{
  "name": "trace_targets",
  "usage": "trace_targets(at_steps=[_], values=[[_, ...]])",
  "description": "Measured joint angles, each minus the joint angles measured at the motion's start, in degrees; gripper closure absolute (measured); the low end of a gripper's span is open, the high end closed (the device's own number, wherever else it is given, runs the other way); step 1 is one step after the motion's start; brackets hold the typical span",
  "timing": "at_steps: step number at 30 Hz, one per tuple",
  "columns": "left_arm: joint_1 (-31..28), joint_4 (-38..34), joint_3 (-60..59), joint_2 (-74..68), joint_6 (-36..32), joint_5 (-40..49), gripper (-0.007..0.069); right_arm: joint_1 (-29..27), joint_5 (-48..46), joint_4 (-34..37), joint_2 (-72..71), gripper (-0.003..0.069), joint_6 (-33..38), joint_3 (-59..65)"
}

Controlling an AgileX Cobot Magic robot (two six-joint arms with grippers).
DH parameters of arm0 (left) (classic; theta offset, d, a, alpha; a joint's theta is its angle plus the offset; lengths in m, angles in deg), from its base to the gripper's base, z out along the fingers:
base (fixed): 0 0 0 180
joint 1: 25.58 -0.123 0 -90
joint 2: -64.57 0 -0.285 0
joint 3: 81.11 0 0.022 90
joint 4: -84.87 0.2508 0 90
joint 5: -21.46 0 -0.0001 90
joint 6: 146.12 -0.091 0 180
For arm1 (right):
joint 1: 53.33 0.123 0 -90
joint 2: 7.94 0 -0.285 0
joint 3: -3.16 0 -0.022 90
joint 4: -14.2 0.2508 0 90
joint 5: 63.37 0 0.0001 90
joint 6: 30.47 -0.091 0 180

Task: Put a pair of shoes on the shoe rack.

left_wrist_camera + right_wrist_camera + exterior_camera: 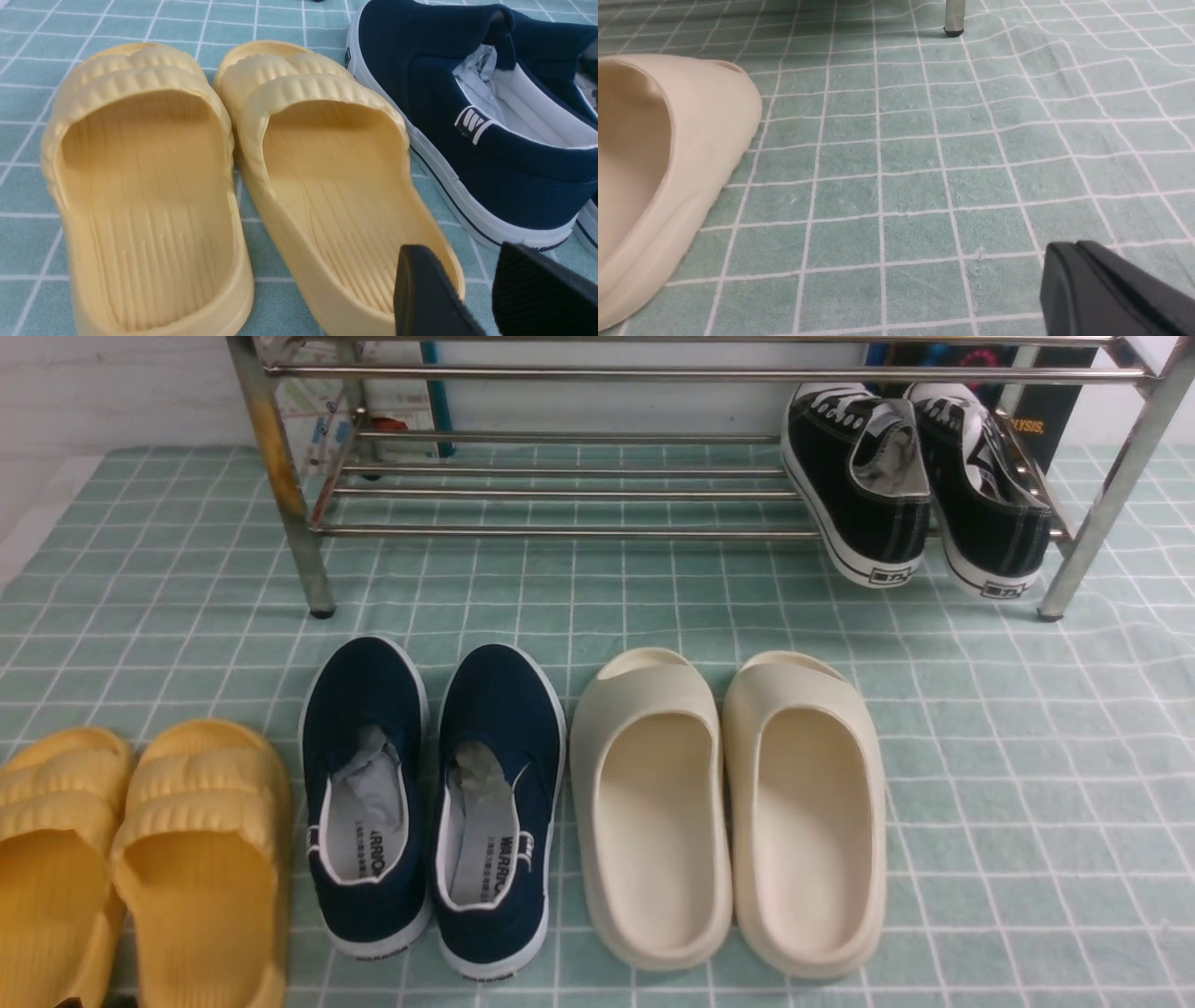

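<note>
Two black sneakers [920, 485] with white laces, white toe caps and white soles sit side by side at the right end of the steel rack's [560, 532] lower shelf, toes toward the wall, heels tipped down over the front bar. Left gripper [472, 289] hangs empty over the yellow slides [233, 186], its fingers parted with a gap between. Right gripper [1106, 289] shows one finger only above the green checked mat [924, 163]; it is closed.

Pale green checked cloth [1027, 784] with white grid lines, spread across the whole tabletop and slightly rippled toward the right edge. Beyond the far edge, a plain white wall [112, 392]. Soft, even light, faint shadows.
</note>
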Motion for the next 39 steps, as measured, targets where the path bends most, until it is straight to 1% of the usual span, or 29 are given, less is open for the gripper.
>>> trace_targets(at_steps=[9, 39], values=[[0.0, 0.0, 0.0, 0.0, 0.0, 0.0, 0.0386, 0.0, 0.0, 1.3, 0.0, 0.0663, -2.2, 0.0], [0.0, 0.0, 0.0, 0.0, 0.0, 0.0, 0.0386, 0.2, 0.0, 1.3, 0.0, 0.0651, -2.8, 0.0]])
